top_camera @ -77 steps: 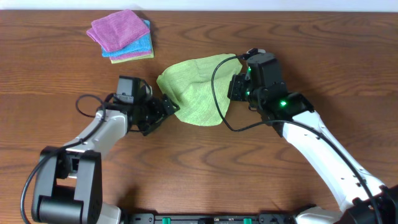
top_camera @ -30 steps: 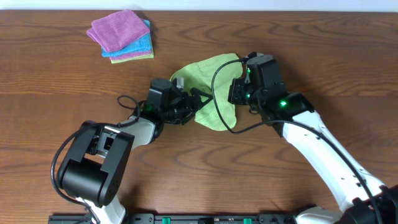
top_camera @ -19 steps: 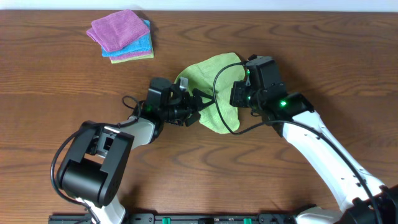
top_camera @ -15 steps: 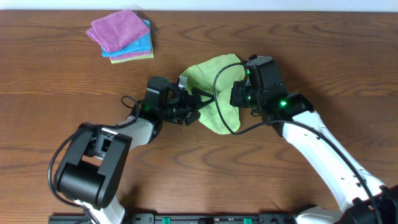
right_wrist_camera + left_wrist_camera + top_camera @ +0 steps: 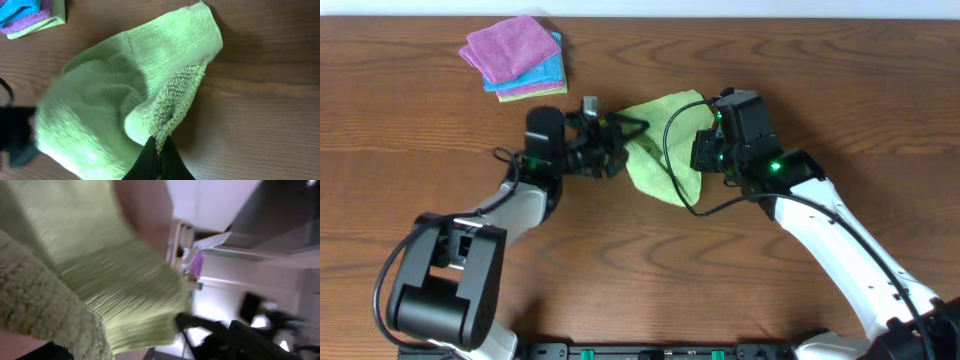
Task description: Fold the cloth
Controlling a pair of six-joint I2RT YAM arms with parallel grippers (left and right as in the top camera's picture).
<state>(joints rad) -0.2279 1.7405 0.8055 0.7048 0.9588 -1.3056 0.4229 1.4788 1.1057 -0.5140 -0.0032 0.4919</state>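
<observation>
The lime-green cloth (image 5: 662, 158) lies bunched at mid-table between my two grippers. My right gripper (image 5: 706, 152) is shut on its right edge; in the right wrist view the black fingertips (image 5: 159, 156) pinch a doubled hem of the cloth (image 5: 100, 100), which rises off the wood. My left gripper (image 5: 618, 138) is at the cloth's left edge and is open. The left wrist view is blurred, with the cloth (image 5: 75, 255) filling its left side right against the jaws. No tag shows clearly.
A stack of folded cloths (image 5: 515, 55), purple on top with turquoise and green below, sits at the table's back left; its corner shows in the right wrist view (image 5: 25, 15). The wooden table (image 5: 420, 220) surrounds the cloth. A black cable loops over the cloth near my right gripper.
My left gripper first reached right into the cloth, then pulled back left and toward the table's far side. The cloth is narrower and more bunched. My right gripper has hardly moved.
</observation>
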